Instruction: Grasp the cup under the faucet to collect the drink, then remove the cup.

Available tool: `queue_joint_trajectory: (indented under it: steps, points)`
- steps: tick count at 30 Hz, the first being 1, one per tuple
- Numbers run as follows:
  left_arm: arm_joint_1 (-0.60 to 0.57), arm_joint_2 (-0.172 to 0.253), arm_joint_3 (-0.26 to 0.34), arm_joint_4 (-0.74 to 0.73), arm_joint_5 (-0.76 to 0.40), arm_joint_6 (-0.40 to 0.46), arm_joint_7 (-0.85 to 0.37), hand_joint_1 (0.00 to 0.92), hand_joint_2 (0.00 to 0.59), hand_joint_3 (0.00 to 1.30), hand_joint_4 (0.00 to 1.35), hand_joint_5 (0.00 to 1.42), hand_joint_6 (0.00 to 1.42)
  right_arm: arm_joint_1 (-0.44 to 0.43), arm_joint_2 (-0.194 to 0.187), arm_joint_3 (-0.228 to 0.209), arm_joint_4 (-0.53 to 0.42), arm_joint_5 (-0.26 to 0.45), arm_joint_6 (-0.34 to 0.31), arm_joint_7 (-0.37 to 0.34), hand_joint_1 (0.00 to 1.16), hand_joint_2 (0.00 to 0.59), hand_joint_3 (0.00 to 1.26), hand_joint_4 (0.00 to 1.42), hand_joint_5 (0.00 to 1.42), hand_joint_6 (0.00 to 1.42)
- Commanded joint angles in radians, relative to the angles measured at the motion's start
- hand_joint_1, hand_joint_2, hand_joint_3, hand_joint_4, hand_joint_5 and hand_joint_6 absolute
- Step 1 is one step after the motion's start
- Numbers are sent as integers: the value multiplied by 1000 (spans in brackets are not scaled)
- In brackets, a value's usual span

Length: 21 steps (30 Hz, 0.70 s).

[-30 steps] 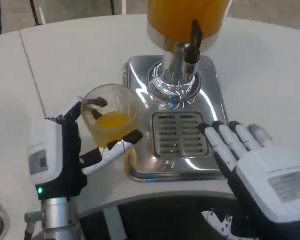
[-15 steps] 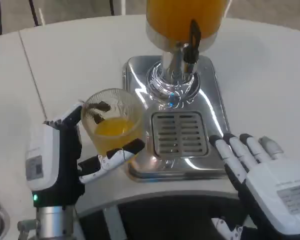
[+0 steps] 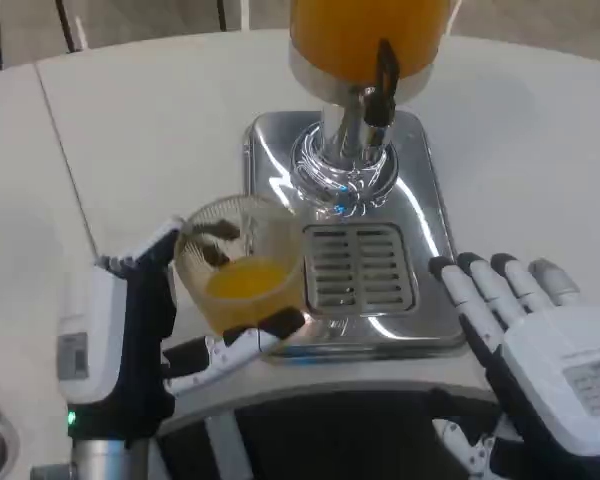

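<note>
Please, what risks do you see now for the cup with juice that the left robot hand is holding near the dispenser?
1. The cup is partly filled with orange drink and open on top; a tilt could spill it.
2. It sits close to the chrome base; a sideways move may knock against it.
3. The left robot hand appears to hold it with only a few fingers, so it might slip.

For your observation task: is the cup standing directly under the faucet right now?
No, the left hand holds the cup left of the drip grille, away from the faucet.

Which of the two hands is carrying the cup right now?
The left hand: its fingers wrap the clear cup of orange drink beside the drip grate. The right hand holds nothing, fingers spread.
</note>
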Motion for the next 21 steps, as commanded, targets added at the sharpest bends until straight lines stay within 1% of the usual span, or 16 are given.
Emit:
queue_joint_trajectory:
  steps: [1,4,6,8,10,14,16,18,21]
  points:
    - [22,-9,17,-64,7,-40,-11,405,18,993,1281,1424,1424,26,5,-5,0,-12,-5,-38,381,508,0,0,0,0]
    - [45,-14,23,-92,1,-44,-26,404,17,990,1281,1424,1424,49,8,-1,1,-16,-7,-51,380,510,0,0,0,0]
    - [64,-17,26,-115,2,-49,-34,403,17,989,1281,1424,1424,58,4,3,-4,-24,-17,-64,380,510,0,0,0,0]
    - [77,-22,30,-131,0,-53,-47,403,16,988,1281,1424,1424,65,17,-1,-9,-29,-11,-79,380,511,0,0,0,0]
    - [93,-27,37,-153,-15,-55,-68,403,16,988,1281,1424,1424,70,26,-6,-14,-37,-5,-78,379,511,0,0,0,0]
    - [126,-34,51,-202,-16,-65,-90,398,18,987,1281,1424,1424,81,23,-9,-27,-38,-20,-94,379,511,0,0,0,0]
    - [142,-39,57,-220,-13,-69,-99,396,18,987,1281,1424,1424,86,27,-5,-32,-43,-24,-99,379,511,0,0,0,0]
    - [157,-37,59,-240,14,-78,-92,395,18,987,1281,1424,1424,91,35,-2,-36,-49,-25,-100,379,511,0,0,0,0]
    - [186,-42,55,-264,28,-87,-96,393,18,987,1281,1424,1424,97,42,-5,-38,-51,-25,-103,377,513,0,0,0,0]
